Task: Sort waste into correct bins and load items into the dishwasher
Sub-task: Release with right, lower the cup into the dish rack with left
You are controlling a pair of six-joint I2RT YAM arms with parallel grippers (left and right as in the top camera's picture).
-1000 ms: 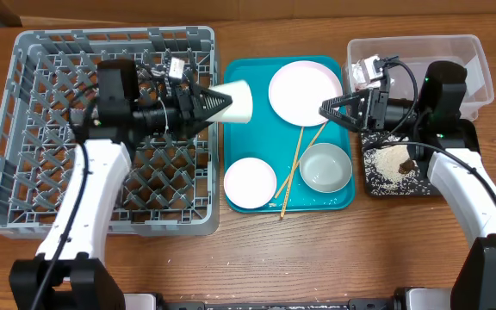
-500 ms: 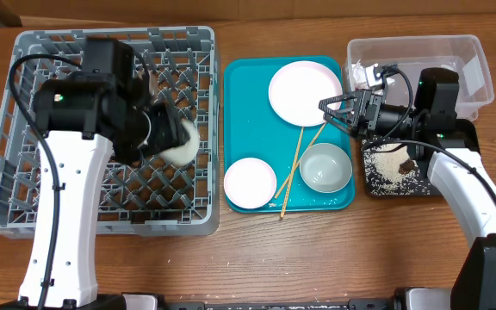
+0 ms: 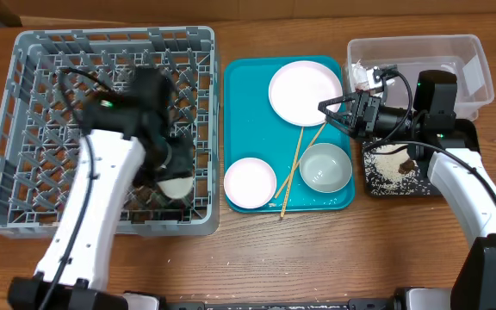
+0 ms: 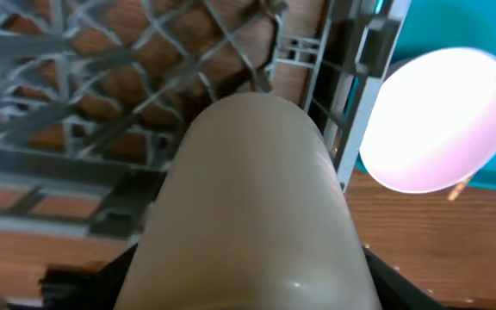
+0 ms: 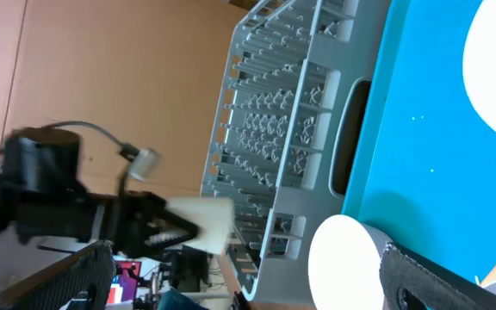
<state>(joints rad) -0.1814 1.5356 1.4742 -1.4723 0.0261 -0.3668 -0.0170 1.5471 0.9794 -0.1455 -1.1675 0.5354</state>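
white cup (image 4: 257, 215) held over grey rack (image 3: 24, 129), right fingers (image 5: 442, 280) apart

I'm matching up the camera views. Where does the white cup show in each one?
Overhead: the cup is in the lower right of the rack.
Left wrist: the cup fills the middle, with the rack behind it.
Right wrist: the cup is small and blurred, at lower left.
Shared landmark: the grey rack.
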